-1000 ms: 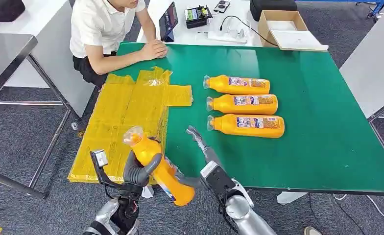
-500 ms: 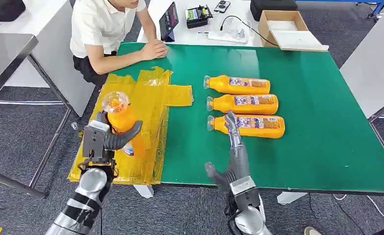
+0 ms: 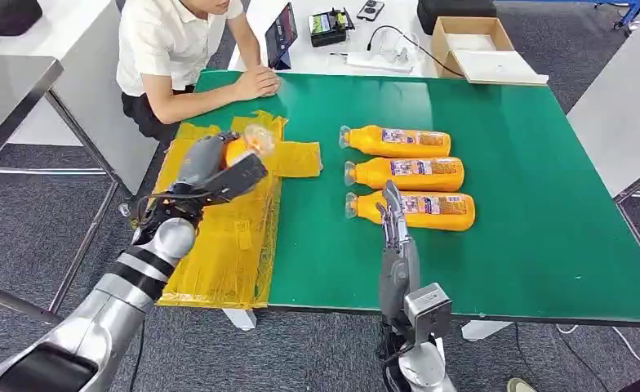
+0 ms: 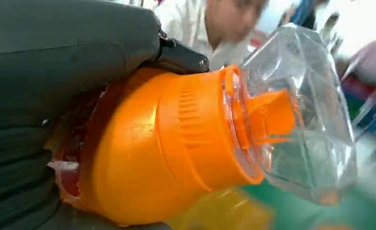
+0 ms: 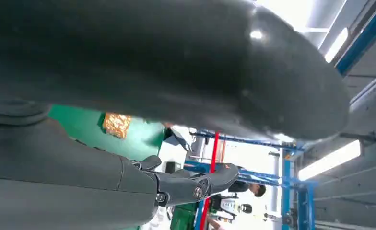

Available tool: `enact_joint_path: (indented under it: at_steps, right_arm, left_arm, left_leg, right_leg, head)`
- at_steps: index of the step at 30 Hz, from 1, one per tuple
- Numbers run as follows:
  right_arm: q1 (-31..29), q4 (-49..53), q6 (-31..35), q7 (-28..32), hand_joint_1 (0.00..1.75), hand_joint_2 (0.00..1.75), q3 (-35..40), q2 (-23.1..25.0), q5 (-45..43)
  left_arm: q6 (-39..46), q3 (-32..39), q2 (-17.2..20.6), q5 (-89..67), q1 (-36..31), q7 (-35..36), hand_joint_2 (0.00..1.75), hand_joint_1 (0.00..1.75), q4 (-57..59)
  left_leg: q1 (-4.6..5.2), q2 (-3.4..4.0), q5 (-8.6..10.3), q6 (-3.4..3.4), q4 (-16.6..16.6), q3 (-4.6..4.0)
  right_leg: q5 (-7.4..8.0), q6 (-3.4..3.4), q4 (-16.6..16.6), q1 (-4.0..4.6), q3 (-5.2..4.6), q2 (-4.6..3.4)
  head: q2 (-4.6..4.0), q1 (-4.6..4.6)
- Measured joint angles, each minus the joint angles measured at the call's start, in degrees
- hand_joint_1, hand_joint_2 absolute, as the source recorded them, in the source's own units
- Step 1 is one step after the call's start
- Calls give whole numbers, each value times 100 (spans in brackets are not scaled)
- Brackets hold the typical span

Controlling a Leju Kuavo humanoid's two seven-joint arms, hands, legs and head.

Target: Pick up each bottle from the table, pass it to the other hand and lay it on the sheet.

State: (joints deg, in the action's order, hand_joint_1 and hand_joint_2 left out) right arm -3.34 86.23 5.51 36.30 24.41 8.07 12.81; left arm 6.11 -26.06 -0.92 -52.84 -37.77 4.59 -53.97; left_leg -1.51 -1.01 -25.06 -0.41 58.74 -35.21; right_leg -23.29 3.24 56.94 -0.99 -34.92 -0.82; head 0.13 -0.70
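My left hand (image 3: 209, 173) grips an orange bottle (image 3: 243, 148) with a clear cap over the far part of the yellow sheet (image 3: 219, 237). The left wrist view shows that bottle (image 4: 176, 148) close up in the hand (image 4: 56, 96), its clear cap pointing away. Three more orange bottles lie side by side on the green table (image 3: 529, 245): a far one (image 3: 394, 141), a middle one (image 3: 405, 173) and a near one (image 3: 411, 209). My right hand (image 3: 394, 224) is open, fingers straight, just in front of the near bottle's neck and holding nothing.
A person in a white shirt (image 3: 174, 49) sits at the table's far left corner, one hand (image 3: 255, 83) on the table near the sheet. A tablet (image 3: 281, 34), a device and a cardboard box (image 3: 476, 49) stand on the white table behind.
My left hand has carried the bottle from the near edge forward over the far part of the sheet. My right hand moved right, up beside the near bottle.
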Motion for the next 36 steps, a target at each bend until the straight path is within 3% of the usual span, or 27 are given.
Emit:
enact_joint_path:
  at_steps: [6,11,36]
  right_arm:
    - [-85,-83,-168,-50,0,0,-15,144,20]
    - [-113,-210,-168,-52,0,0,20,194,15]
    - [-144,-387,-168,-55,0,0,53,199,15]
  left_arm:
    - [-638,-621,-203,-1029,-366,310,175,175,2021]
    - [-944,-878,-205,-1114,-549,393,175,175,2832]
    - [-987,-1003,-236,-1087,-777,391,175,175,3354]
  left_leg:
    - [1,8,0,0,0,0]
    - [0,7,-1,-1,-1,0]
    - [0,9,4,-5,-2,15]
  right_leg:
    - [0,0,0,0,-1,-2]
    - [0,0,2,1,0,-1]
    - [10,-16,6,1,10,-2]
  head:
    - [0,2]
    - [0,0]
    - [0,0]
